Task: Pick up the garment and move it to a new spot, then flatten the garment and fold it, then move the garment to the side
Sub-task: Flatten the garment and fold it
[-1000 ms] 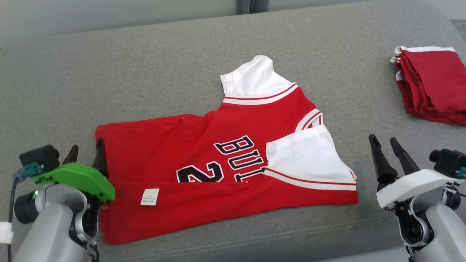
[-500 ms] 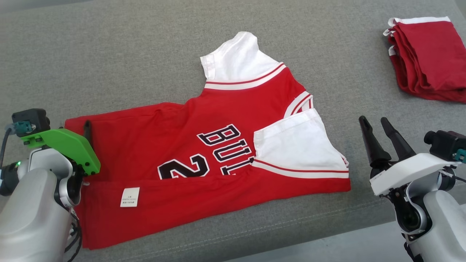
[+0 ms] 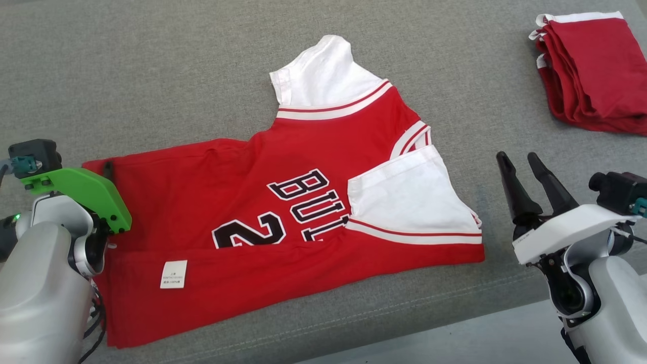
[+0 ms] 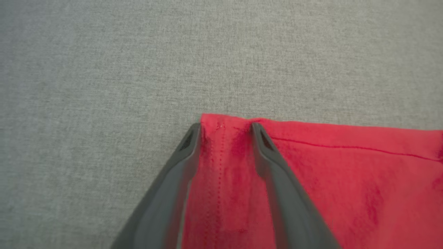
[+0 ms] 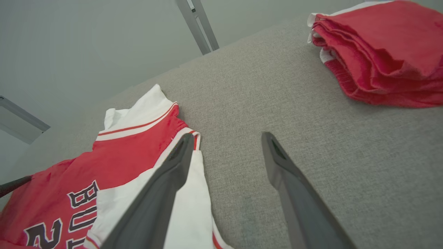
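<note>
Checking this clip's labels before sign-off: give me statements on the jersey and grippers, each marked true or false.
The right gripper grips the jersey's white sleeve. False: it is open beside the jersey, holding nothing.
A stack of folded red garments lies beyond the right gripper. True.
The left gripper is at a corner of the jersey. True.
The jersey lies fully spread. False: its near edge is folded over, showing a white label.
</note>
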Motion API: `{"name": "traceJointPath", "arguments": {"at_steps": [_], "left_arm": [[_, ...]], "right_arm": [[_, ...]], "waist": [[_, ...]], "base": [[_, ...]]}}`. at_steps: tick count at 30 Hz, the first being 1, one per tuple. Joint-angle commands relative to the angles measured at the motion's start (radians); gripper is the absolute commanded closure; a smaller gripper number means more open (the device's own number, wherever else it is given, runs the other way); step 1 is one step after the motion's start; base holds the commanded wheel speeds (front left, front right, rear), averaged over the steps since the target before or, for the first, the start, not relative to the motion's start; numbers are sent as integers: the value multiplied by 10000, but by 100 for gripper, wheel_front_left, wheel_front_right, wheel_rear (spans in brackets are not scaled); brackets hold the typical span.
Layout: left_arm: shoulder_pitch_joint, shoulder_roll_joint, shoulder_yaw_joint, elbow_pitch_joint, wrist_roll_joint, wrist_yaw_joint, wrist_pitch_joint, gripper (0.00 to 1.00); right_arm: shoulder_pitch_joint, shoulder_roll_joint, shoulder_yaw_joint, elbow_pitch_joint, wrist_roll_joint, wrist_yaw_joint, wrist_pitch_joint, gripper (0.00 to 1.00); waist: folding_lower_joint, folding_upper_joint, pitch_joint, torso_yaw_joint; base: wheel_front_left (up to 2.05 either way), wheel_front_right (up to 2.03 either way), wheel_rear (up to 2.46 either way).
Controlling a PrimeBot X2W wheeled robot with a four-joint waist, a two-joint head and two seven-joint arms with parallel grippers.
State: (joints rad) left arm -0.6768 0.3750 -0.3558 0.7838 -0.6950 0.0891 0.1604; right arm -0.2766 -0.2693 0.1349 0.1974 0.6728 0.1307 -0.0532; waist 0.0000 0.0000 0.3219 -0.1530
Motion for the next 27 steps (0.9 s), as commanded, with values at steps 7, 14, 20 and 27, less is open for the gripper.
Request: {"name": "traceJointPath", "arguments": {"at_steps": [7,14,20,27], "left_arm": [[-281,-128,-1,204,-81,-181,-487,100],[-381,-574,-105,-121,-8,-434,-1438,100],[-161,-1065,-392,-675,160,-536,-2145,100],[-534,-1556,-688,-894,363,-500,-2478,100]], "right_arm": [[-904,-319,404,-329,-343,-1,450,0],[-2637,-475,832,42,-1067,-1,1676,0],[-4621,-186,1068,1488,-1737,-1,3101,0],[-6726,190,1280,3475,-2186,-1,4258,0]], "waist": [[0,0,61,235],[0,0,151,775],[0,0,388,1594],[0,0,846,2302]], "base": [[0,0,0],[0,0,0],[0,0,0],[0,0,0]]}}
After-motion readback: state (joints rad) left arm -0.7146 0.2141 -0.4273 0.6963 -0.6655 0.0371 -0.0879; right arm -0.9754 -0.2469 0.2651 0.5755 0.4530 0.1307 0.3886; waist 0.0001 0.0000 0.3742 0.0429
